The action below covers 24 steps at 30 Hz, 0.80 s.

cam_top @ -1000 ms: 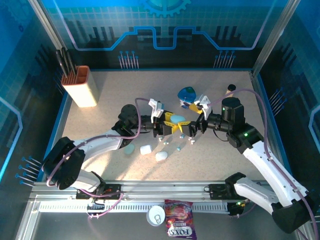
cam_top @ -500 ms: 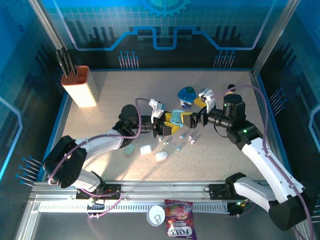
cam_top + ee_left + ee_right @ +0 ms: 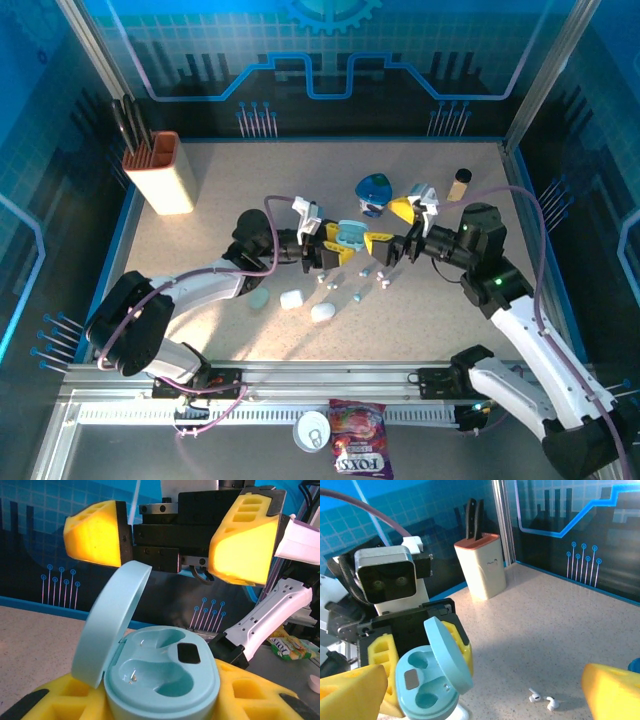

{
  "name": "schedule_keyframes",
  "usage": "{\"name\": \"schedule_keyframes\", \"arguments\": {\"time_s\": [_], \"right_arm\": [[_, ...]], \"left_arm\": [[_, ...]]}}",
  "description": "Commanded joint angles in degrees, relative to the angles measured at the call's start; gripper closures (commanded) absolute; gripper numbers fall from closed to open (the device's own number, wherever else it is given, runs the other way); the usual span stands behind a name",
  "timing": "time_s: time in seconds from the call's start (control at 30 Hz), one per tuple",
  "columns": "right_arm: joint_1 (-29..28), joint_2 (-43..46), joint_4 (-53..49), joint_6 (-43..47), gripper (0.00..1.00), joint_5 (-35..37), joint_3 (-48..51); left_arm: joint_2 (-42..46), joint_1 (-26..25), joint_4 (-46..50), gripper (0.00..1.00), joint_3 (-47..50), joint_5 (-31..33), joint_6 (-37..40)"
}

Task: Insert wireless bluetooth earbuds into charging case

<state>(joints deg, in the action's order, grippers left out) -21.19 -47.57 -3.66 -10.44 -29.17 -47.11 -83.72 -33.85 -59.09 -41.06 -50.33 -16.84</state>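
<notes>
- Over the middle of the table (image 3: 250,170), the right gripper (image 3: 392,226) has drawn back from the teal charging case and now hangs facing it, jaws wide and empty.
- No bud is in it, so I judge the pickup still has to be made.
- The left gripper (image 3: 340,246) stays clamped narrowly on the case, whose lid is tipped up.
- Both wells of the case are bare.
- The earbuds (image 3: 542,700) lie loose on the table just below the two grippers, near three spare cases (image 3: 291,299).
</notes>
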Motion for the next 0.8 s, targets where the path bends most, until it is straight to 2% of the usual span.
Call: {"name": "schedule_keyframes", "arguments": {"time_s": [0.0,0.2,0.37,0.5,0.77], "right_arm": [[0.4,0.7,3.1,-1.6,0.00,-0.7,1.2],[-3.0,-2.4,0.0,2.4,0.01,0.4,-0.9],[-4.6,-7.5,-1.2,4.7,0.13,0.5,-4.2],[-4.6,-9.6,-0.3,5.0,0.37,0.7,-5.8],[-4.6,-10.7,0.7,5.6,0.79,-4.8,-5.7]], "left_arm": [[-0.2,0.9,-4.4,0.67,0.7,-2.2,-1.8],[0.2,1.2,-4.3,0.68,0.6,-4.9,-1.9],[0.3,1.2,-4.1,0.68,0.2,-6.8,-2.6],[0.7,1.2,-3.5,0.68,0.4,-8.2,-2.6],[0.4,1.1,-2.6,0.68,0.0,-9.0,-2.6]]}}
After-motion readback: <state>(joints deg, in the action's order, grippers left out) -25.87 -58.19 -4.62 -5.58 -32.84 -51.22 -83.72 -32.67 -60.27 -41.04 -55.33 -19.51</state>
